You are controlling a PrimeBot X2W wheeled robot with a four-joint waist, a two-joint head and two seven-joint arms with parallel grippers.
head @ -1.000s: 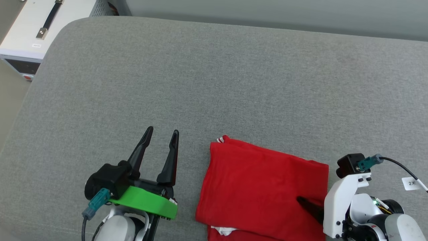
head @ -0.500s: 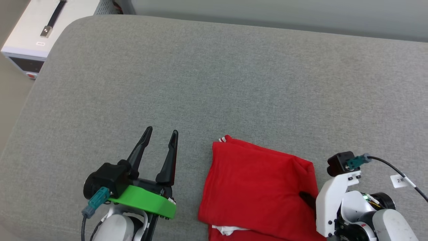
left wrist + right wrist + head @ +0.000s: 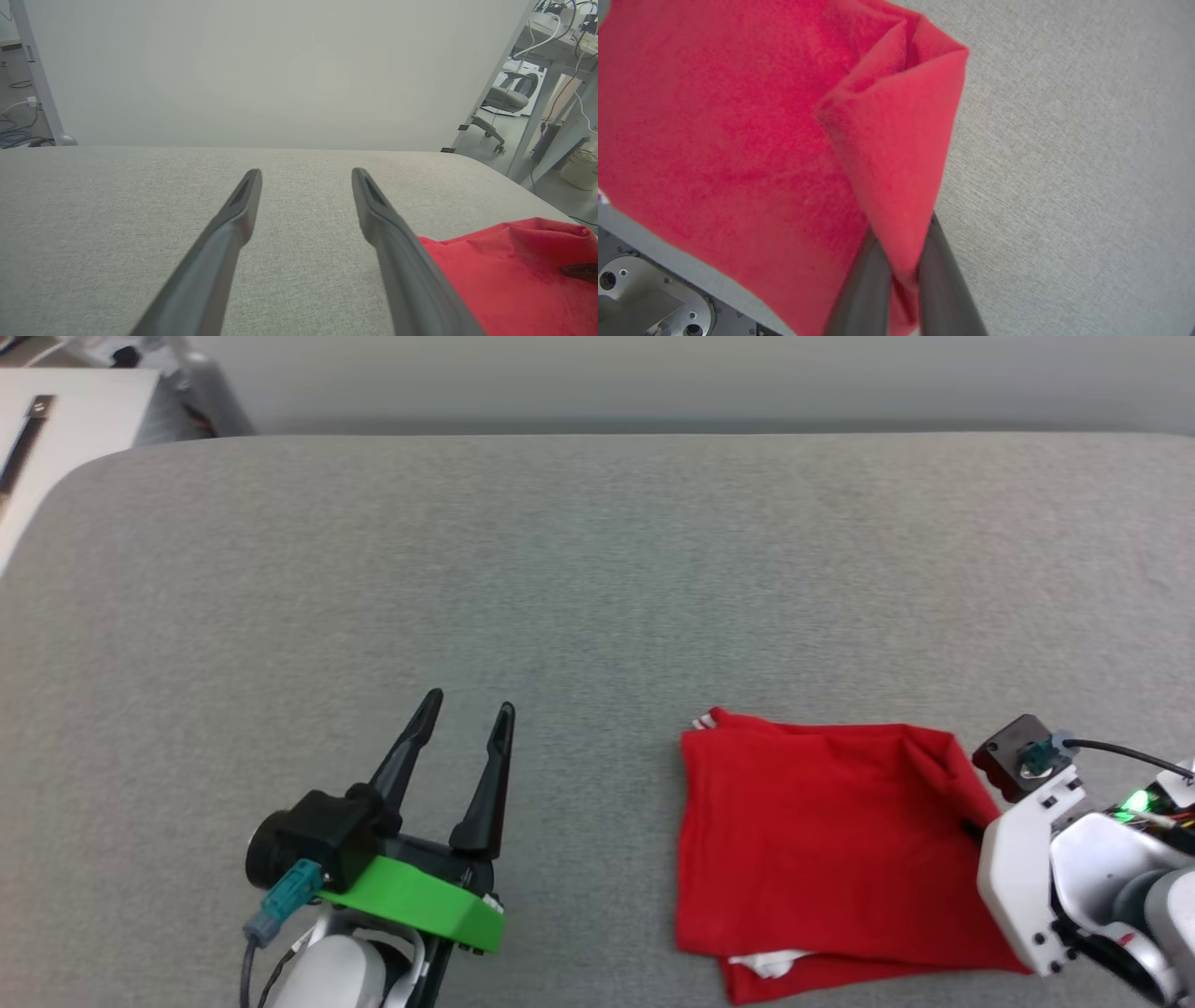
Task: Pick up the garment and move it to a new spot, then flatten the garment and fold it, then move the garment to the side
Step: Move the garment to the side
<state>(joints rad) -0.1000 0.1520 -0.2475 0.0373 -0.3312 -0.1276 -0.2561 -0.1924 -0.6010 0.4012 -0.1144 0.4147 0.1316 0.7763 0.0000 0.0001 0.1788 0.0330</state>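
Worktop: you have a grey fabric-covered worktop (image 3: 597, 569) running wide across the head view, with a pale wall behind it.
Far left: a white box (image 3: 56, 420) stands off the worktop's corner.
Shirt: your folded red shirt (image 3: 822, 840) lies flat at the near right. A bit of white shows at its near edge, and striped trim shows at its far left corner.
Right tool: your right tool (image 3: 903, 242) is clamped on the shirt's right edge. The cloth between the two fingers is drawn up into a raised fold.
Left tool: your left tool (image 3: 470, 701) hangs at the near left with its fingers apart. It holds nothing, points to the far side, and is clear of the shirt.
Beyond: your left wrist view shows an office chair (image 3: 507, 98) past the worktop's right end.
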